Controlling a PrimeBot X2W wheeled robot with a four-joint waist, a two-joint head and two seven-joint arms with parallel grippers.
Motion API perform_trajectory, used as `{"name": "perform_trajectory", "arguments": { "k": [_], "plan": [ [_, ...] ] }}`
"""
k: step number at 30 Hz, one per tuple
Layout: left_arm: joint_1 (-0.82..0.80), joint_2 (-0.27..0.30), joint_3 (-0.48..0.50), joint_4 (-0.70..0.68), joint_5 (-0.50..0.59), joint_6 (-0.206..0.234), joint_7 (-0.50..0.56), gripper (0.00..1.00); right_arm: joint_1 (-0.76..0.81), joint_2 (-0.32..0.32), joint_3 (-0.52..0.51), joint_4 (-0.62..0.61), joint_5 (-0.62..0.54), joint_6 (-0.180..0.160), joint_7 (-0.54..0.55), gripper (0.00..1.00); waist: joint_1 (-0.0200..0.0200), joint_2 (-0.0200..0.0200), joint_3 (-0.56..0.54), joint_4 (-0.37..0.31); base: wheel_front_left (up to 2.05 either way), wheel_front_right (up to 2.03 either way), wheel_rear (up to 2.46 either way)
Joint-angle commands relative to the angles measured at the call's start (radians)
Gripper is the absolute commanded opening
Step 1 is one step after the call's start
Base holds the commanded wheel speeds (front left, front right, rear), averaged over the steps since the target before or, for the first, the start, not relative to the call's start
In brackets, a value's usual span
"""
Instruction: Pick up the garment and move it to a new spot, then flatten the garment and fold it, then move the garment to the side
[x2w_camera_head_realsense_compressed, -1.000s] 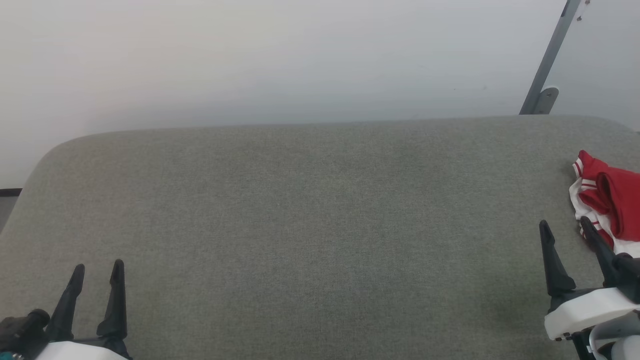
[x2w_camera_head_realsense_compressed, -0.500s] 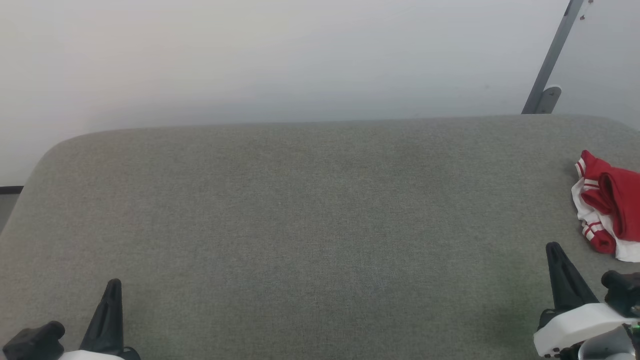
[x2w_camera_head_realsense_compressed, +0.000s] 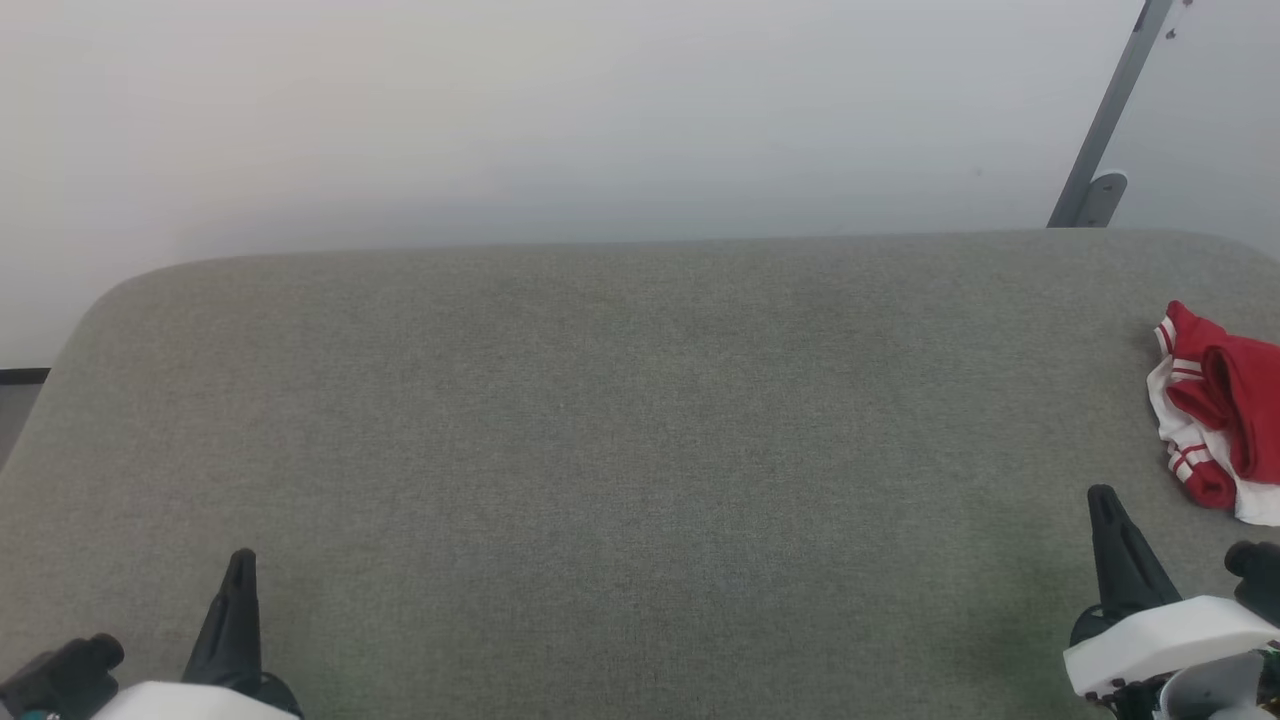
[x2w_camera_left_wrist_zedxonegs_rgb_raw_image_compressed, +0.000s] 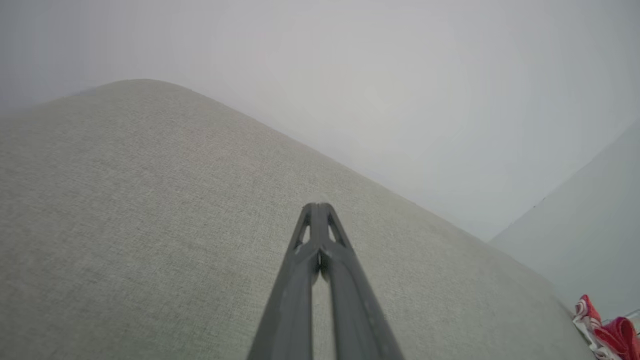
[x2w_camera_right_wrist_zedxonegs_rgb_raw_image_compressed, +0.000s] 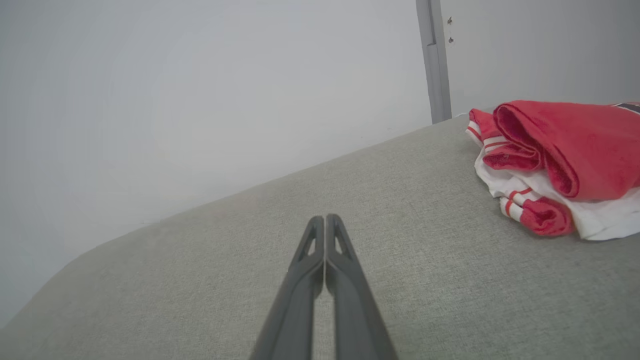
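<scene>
1 garment (x2w_camera_head_realsense_compressed: 1222, 400) (folded), far right

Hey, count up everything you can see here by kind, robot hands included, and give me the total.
Garments: 1, the red and white garment, lying near the surface's right edge.
Robot hands: 2, the left hand and the right hand, both shut and empty.
Cushioned surfaces: 1, the grey surface.
Metal posts: 1, the grey post by the wall.
Total: 5.
</scene>
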Motion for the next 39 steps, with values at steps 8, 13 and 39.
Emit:
{"name": "perform_trajectory", "arguments": {
  "k": [8,13,39],
  "plan": [
    [-0.051,-0.011,0.005,-0.007,-0.117,-0.001,0.034,0.00,-0.036,0.011,-0.010,-0.019,0.138,0.000,0.034,0.00,0.0000,-0.0001,0.002,0.002,0.00,0.00,0.00],
    [-0.061,-0.022,0.005,-0.004,-0.176,-0.001,0.053,0.00,-0.040,0.020,-0.012,-0.020,0.210,0.000,0.053,0.00,0.0000,-0.0001,0.003,0.004,0.00,0.00,0.00],
    [-0.109,-0.074,0.004,0.010,-0.440,-0.002,0.139,0.00,-0.057,0.060,-0.023,-0.024,0.524,-0.001,0.134,0.00,0.0000,-0.0001,0.008,0.011,0.00,0.00,0.00]
  ]
}}
